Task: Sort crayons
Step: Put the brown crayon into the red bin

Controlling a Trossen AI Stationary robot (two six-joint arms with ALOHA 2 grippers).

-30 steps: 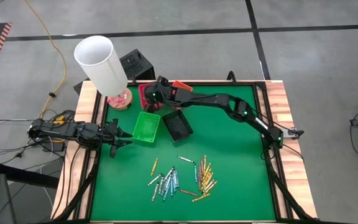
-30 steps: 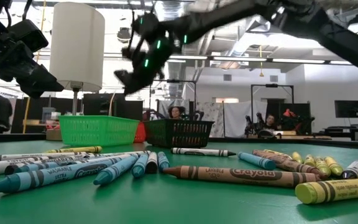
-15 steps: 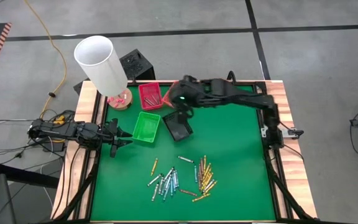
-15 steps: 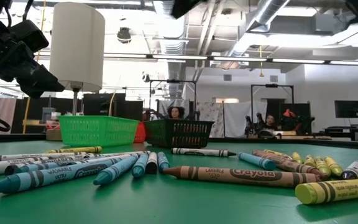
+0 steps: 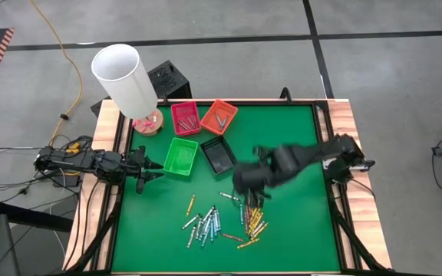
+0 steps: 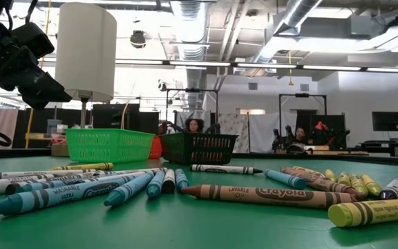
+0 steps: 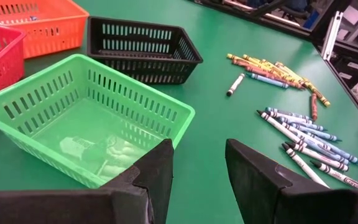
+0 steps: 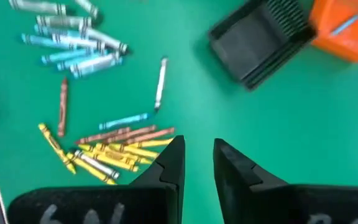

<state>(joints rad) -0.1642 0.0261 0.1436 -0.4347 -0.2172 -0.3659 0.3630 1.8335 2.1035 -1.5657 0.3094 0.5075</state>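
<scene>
Loose crayons lie flat on the green mat near the front edge: a blue and white heap (image 5: 204,224) and a yellow and brown heap (image 5: 252,218). The right wrist view also shows the yellow ones (image 8: 107,155) and the blue ones (image 8: 73,50). My right gripper (image 5: 244,184) hangs above the yellow and brown heap, pointing steeply down, open (image 8: 199,149), with nothing between its fingers. At the table's left edge my left gripper (image 5: 149,165) waits beside the green tray (image 7: 86,118), open (image 7: 199,152) and holding nothing.
Red (image 5: 184,117) and orange (image 5: 219,116) trays stand at the far edge, each with a few sticks inside. Green (image 5: 180,156) and black (image 5: 219,155) trays stand nearer. A tall white cylinder (image 5: 123,77) on a wooden base stands at the far left corner. Bare mat lies on the right.
My right gripper has swung from over the red tray at the far edge toward the near edge, past the black tray, to above the yellow and brown crayons. It has risen out of the low view and tipped to point more steeply down. The crayons and trays have stayed put.
</scene>
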